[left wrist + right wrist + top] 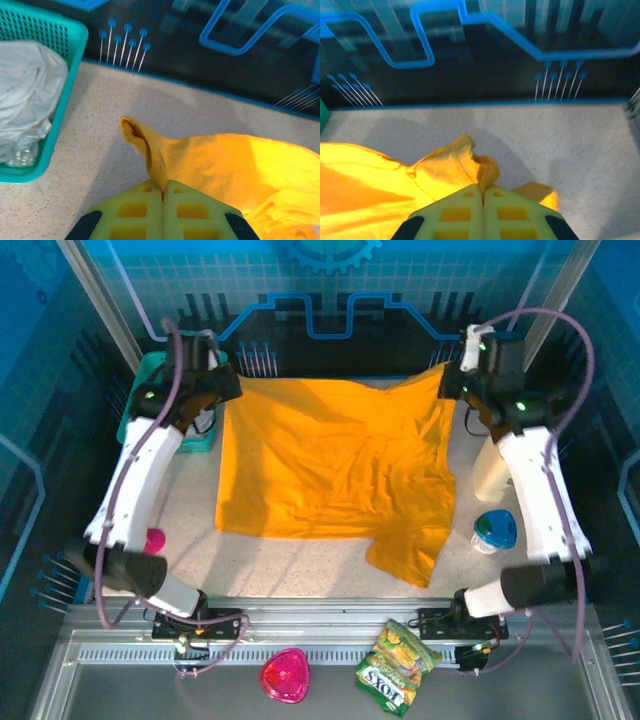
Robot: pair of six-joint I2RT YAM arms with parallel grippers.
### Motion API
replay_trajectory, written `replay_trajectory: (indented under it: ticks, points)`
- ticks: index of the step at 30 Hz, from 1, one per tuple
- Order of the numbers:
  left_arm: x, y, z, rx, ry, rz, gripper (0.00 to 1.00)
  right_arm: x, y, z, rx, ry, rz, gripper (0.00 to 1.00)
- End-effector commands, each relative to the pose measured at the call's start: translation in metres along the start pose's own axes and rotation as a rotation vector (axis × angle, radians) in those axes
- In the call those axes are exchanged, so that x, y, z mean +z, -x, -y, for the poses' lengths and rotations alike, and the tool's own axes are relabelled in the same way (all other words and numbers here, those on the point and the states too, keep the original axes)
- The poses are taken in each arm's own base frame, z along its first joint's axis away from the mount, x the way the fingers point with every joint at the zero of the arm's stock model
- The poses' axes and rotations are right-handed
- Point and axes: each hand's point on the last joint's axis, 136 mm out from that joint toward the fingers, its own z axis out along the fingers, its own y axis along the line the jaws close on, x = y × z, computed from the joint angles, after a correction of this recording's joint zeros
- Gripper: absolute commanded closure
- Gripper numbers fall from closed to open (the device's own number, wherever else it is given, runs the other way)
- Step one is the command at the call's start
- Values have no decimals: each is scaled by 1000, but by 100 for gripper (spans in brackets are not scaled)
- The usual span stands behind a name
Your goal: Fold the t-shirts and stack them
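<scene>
A mustard-orange t-shirt (335, 470) hangs from both grippers above the middle of the pale speckled surface (300, 565), with one sleeve trailing toward the near right. The left fingers (155, 197) are pressed fully together on a pinch of cloth at the shirt's far left corner. The right fingers (476, 200) are likewise closed tight on its far right corner. The cloth looks thin, light and limp. It bunches and curls where it is pinched and sags between the two holds, so it will probably drape and wrinkle, not keep a fold line. Corners and hems, held as a matched pair, seem the best places to grip it, keeping the edge between them taut. At the far left, just beside the shirt, a teal basket (65, 100) holds crumpled white material (27, 95) that looks like cloth. On the right stand a white bottle (490, 475) and a blue-lidded cup (495, 530), whose contents cannot be made out. A pink goblet (153, 540) stands at the near left.
</scene>
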Motion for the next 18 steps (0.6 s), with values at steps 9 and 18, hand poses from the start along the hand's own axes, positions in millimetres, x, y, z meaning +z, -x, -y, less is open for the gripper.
replay_trajectory:
  ticks: [9,18]
  points:
    - [-193,8,-23,5,-42,232,100,-266,45,2,-147,11,509,100]
    - [-303,2,-28,-1,-123,421,100,-378,63,-4,-131,78,694,100]
